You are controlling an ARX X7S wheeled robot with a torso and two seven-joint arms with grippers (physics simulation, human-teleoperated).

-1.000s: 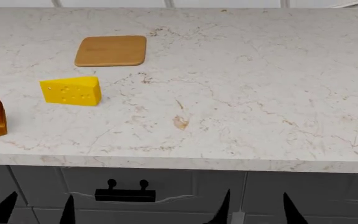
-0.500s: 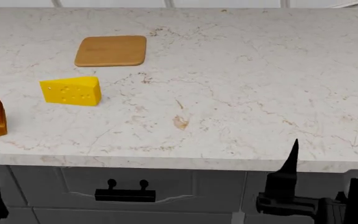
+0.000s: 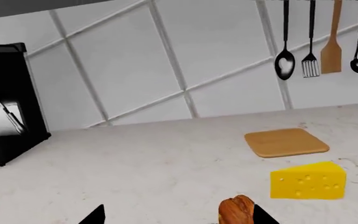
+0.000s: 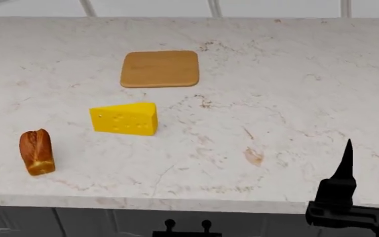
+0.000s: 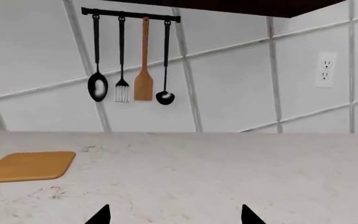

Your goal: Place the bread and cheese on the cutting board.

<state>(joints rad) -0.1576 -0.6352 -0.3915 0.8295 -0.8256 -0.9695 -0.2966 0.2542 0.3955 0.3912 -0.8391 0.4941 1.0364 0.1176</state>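
Observation:
The bread [image 4: 37, 151] lies on the marble counter at the front left. The yellow cheese [image 4: 124, 118] sits behind and to the right of it. The wooden cutting board [image 4: 160, 68] lies further back, bare. My left gripper [image 3: 179, 217] is open and low over the counter's front. The bread [image 3: 236, 210] sits just inside one fingertip, with the cheese [image 3: 307, 180] and the board [image 3: 285, 142] beyond. My right gripper [image 5: 175, 215] is open and empty at the counter's front right. One of its fingers [image 4: 345, 163] shows in the head view. The board [image 5: 28, 165] also shows in the right wrist view.
A black coffee machine [image 3: 5, 102] stands at the counter's far left against the tiled wall. Several utensils [image 5: 129, 70] hang on a wall rail behind the board. A wall outlet [image 5: 325, 69] is to the right. Drawer handles [image 4: 187, 228] sit below the counter's front edge.
The head view has shifted, so the bread, cheese and board now sit further right and lower. The right gripper's finger has moved right. The left gripper has left the head view.

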